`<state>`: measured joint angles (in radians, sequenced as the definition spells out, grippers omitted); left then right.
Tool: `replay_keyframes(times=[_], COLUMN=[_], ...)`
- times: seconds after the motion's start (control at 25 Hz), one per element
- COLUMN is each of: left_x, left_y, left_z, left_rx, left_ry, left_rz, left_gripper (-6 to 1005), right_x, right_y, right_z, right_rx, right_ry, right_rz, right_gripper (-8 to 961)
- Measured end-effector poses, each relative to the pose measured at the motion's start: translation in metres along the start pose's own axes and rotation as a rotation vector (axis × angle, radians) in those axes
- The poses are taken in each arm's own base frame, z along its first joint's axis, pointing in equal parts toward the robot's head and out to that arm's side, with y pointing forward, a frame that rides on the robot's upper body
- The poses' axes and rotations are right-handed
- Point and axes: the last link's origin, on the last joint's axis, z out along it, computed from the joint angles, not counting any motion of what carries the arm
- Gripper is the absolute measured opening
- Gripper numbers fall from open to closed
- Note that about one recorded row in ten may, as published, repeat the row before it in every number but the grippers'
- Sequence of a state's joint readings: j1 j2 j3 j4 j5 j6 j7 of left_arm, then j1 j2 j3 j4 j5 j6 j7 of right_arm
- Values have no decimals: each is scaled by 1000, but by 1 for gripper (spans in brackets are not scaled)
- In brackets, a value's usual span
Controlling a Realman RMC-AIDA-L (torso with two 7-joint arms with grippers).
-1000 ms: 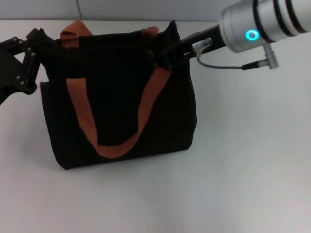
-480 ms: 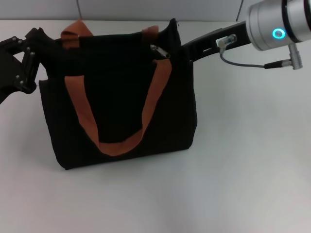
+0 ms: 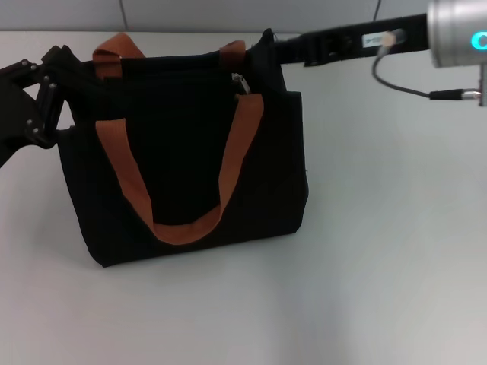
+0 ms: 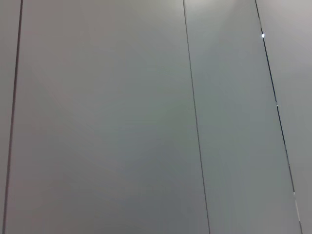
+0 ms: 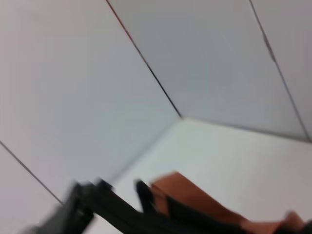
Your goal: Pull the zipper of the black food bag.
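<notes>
The black food bag (image 3: 186,152) is flanked: the left gripper (image 3: 57,72) is at its left top corner, the right gripper (image 3: 278,46) reaches its right top corner (neither gripper's finger state can be told); the zipper (image 3: 242,82) hangs free.

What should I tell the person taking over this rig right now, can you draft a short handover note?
Left gripper: at the black food bag's top left corner, apparently bracing it; finger state unclear.
Right gripper: by the bag's top right corner, pointing along the top edge; finger state unclear, and it is not on the pull tab.
The bag stands upright on the white table, orange-brown handles hanging down the front.
The zipper pull tab lies free near the top, right of centre, by the right strap.
Done or left: whether the zip is closed along its whole length can't be judged; check before pulling again.
</notes>
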<state>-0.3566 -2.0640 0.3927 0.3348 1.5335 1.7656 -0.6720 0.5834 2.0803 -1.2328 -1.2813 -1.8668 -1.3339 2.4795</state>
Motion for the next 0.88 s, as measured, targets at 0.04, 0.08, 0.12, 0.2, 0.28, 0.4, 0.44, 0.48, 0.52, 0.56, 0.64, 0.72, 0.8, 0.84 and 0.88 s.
replay_keyframes(times=[0.04, 0.08, 0.12, 0.2, 0.28, 0.4, 0.44, 0.48, 0.52, 0.56, 0.64, 0.72, 0.8, 0.84, 0.88], left_x=[0, -1, -1, -3, -3, -7, -7, -3, -3, 0, 7, 20, 30, 30, 34], left_y=[0, 0, 0, 1, 1, -2, -3, -9, -9, -13, -19, -28, -35, -35, -37], left_z=[0, 0, -1, -2, -2, -5, -6, -12, -12, -16, -22, -31, -36, -36, -37], left_rx=[1, 4, 9, 30, 35, 50, 44, 17, 17, -3, -48, -140, -207, -207, -228], left_ry=[-1, -1, 0, 4, 3, -26, -38, -75, -75, -96, -134, -223, -308, -308, -339], left_rz=[-1, -3, -6, -20, -26, -62, -72, -99, -99, -114, -139, -186, -214, -214, -228], left_gripper=[71, 73, 74, 78, 81, 86, 88, 133, 178, 222, 312, 381, 451, 485, 520], right_x=[2, 5, 11, 20, 26, 62, 62, 73, 73, 82, 88, 103, 106, 106, 112], right_y=[-1, -2, -4, -3, -2, -1, -1, -3, -3, -7, -9, -12, -12, -12, -12], right_z=[-5, -9, -19, -27, -31, -42, -42, -42, -42, -43, -43, -39, -37, -37, -35], right_rx=[-29, -52, -120, -206, -252, -430, -430, -442, -442, -436, -432, -425, -422, -422, -420], right_ry=[-34, -59, -118, -168, -195, -256, -256, -266, -266, -268, -260, -195, -179, -179, -157], right_rz=[-2, -4, -18, -51, -71, -183, -183, -217, -217, -232, -238, -258, -265, -265, -287], right_gripper=[111, 129, 148, 238, 327, 469, 517, 566, 598, 630, 695, 759, 759, 758, 758])
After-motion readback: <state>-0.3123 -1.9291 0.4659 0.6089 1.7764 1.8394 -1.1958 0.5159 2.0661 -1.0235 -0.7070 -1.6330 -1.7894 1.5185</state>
